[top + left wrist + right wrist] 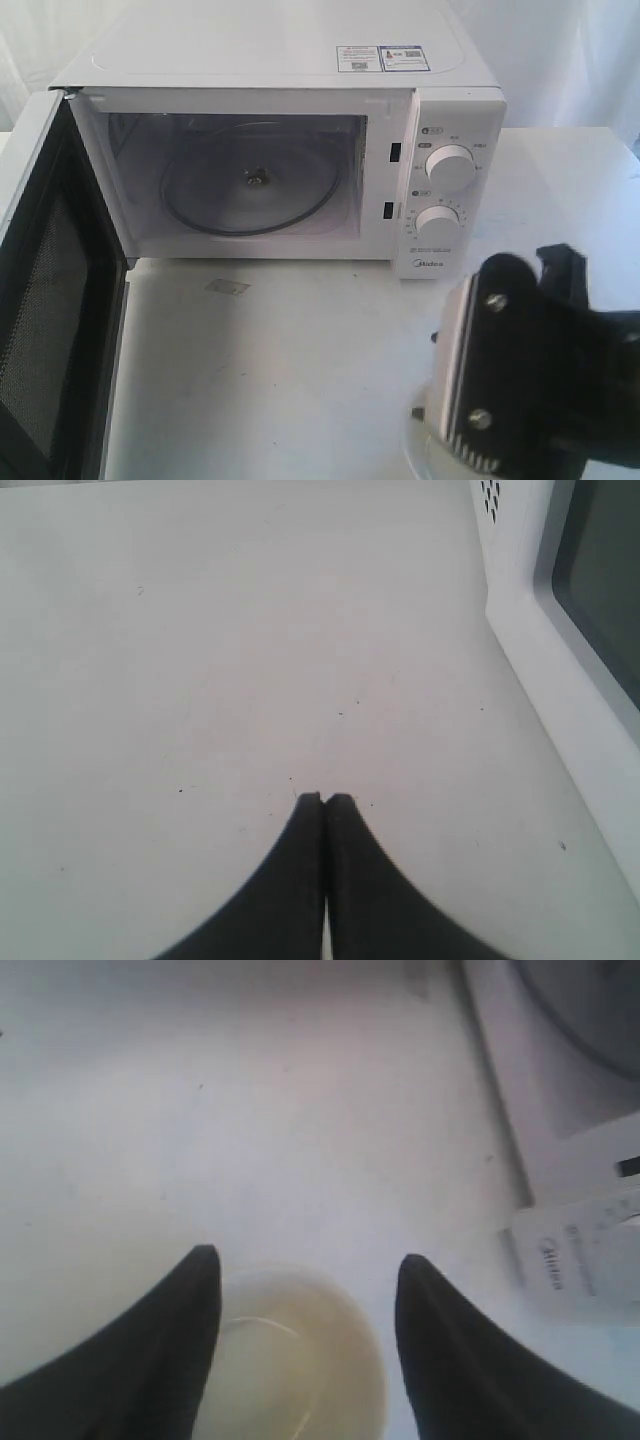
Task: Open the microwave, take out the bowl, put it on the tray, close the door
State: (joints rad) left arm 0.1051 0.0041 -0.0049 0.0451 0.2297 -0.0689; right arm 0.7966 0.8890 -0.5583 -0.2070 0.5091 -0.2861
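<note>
Beneath the spread right gripper, outside the microwave, sits the bowl. It looks light, stiff and smooth-sided, so likely slippery; pinching the rim seems the safest hold. Over the surface, the left gripper is pressed together, empty.

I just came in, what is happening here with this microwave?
The microwave has its door open; inside only the glass turntable shows. The open right gripper hangs over the bowl, which is out in front. The left gripper is shut above the table, near the door. The door is not yet closed.
</note>
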